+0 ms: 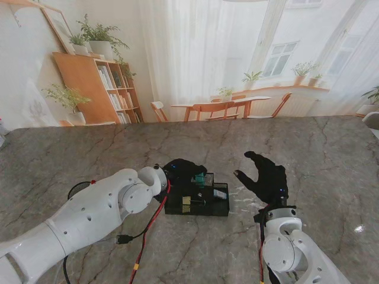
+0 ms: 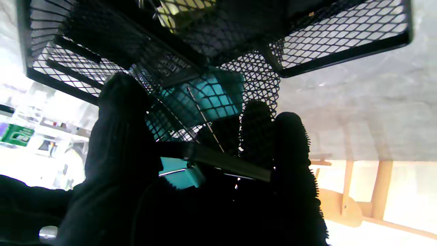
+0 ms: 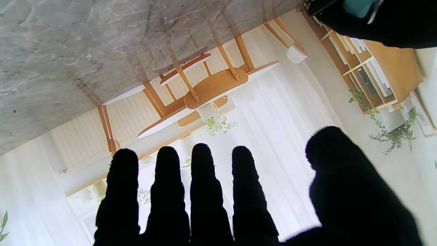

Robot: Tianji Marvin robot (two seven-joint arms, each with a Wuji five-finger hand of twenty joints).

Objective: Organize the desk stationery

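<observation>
Organizer: a black mesh organizer [image 1: 198, 201] sat on the desk [image 1: 331, 154] near the middle, just in front of the robot, with several compartments.
Teal item: a small teal object [image 1: 200, 179] was at the organizer's far left compartment, right at the left hand's fingertips; the left wrist view showed teal [image 2: 208, 99] through the mesh, so it looked to be inside, though I could not tell whether it rested on the bottom.
Other contents: a binder clip [image 1: 186, 204] lay in the near compartment and a pale blue-and-white item [image 1: 220, 193] on the right side; both seemed already sorted.
Left hand: the left hand [image 1: 180, 171] was curled over the organizer's far left corner, fingers [image 2: 119, 130] bent round the teal item and the mesh rim; I judged it was closing on the organizer itself, not the item.
Right hand: the right hand [image 1: 265, 176] hovered just right of the organizer, fingers [image 3: 201, 191] spread and straight, holding nothing.
Progress: late in the task by my judgement; no loose stationery was visible on the desk.
Left to do: shift the organizer, let go of it and withdraw.
</observation>
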